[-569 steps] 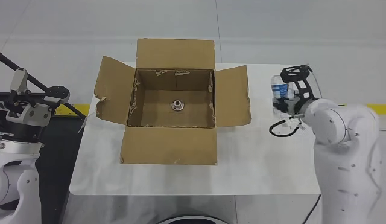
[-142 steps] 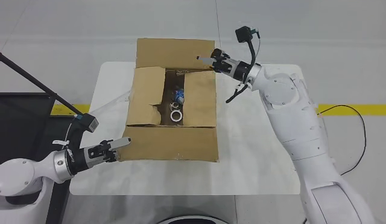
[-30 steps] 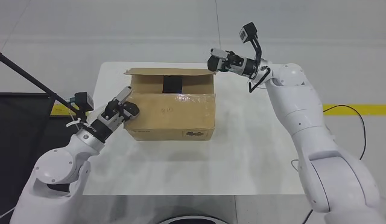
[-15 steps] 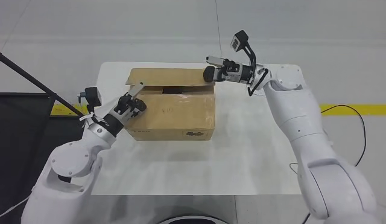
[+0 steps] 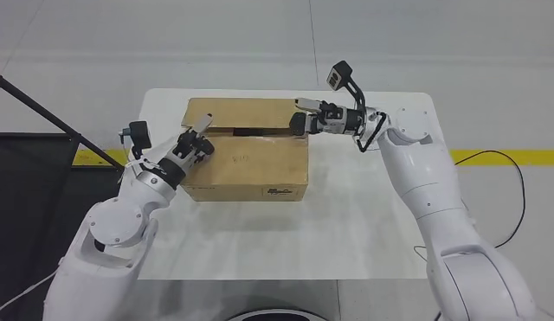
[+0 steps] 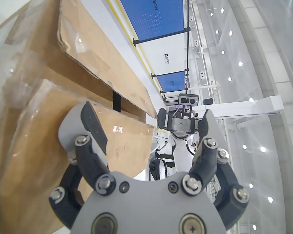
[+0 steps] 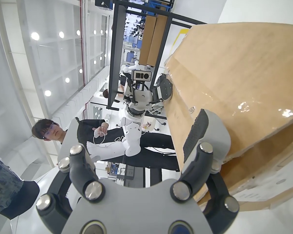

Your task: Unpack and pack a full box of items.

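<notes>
Cardboard, brown and dull with glossy tape patches: in the top view the box [image 5: 247,152] sits on the white worktop [image 5: 372,226], its two long flaps nearly shut, a dark slit [image 5: 255,131] between them. The left end effector [image 5: 197,141] and right end effector [image 5: 300,122], both open and holding nothing, are at opposite ends of the lid. In the left wrist view one finger [image 6: 94,127] lies against a taped flap [image 6: 127,142] below a ragged torn edge [image 6: 73,57]. In the right wrist view a ribbed pad [image 7: 194,132] meets the stiff top. Pressing flat and evenly, both sides together, should close it best.
</notes>
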